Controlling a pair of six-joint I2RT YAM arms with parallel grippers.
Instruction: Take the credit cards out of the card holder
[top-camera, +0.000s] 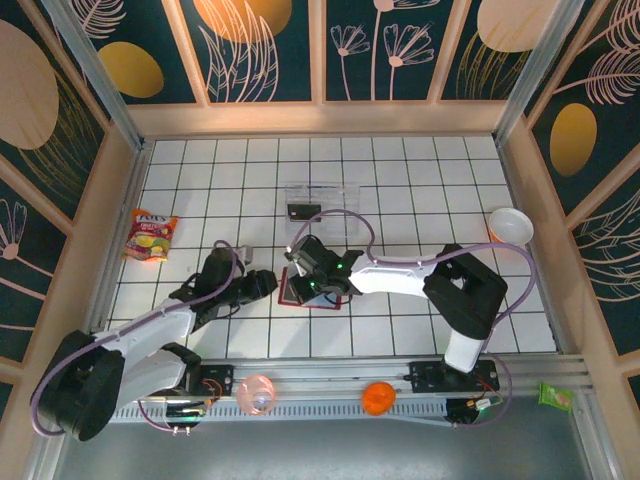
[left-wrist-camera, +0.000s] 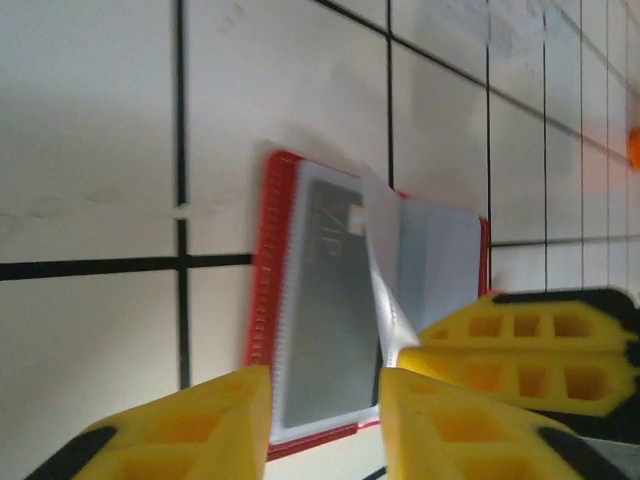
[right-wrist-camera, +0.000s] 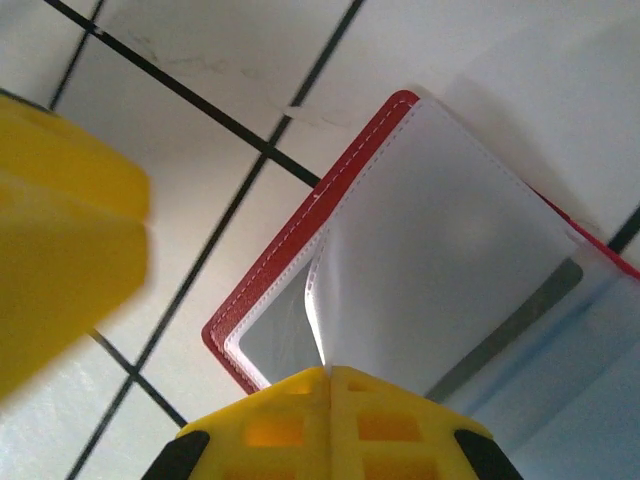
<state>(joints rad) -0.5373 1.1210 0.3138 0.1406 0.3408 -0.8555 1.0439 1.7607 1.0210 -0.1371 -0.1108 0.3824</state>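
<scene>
The red card holder (top-camera: 308, 296) lies open on the tiled table. In the left wrist view its left pocket (left-wrist-camera: 300, 300) holds a grey credit card (left-wrist-camera: 330, 320). My left gripper (left-wrist-camera: 325, 420) hovers over the near end of that pocket, jaws partly apart with the card's end showing between them. My right gripper (right-wrist-camera: 328, 372) is shut on a clear sleeve page (right-wrist-camera: 440, 250) and lifts it off the card holder (right-wrist-camera: 300, 230); its yellow fingers (left-wrist-camera: 540, 350) come in from the right. A dark credit card (top-camera: 302, 211) lies in the clear tray (top-camera: 335, 192).
A snack packet (top-camera: 150, 236) lies at the left and a white bowl (top-camera: 510, 225) at the right. On the near rail sit a pink ball (top-camera: 257, 393), an orange ball (top-camera: 378, 397) and a green item (top-camera: 555, 396). Wooden walls close in three sides.
</scene>
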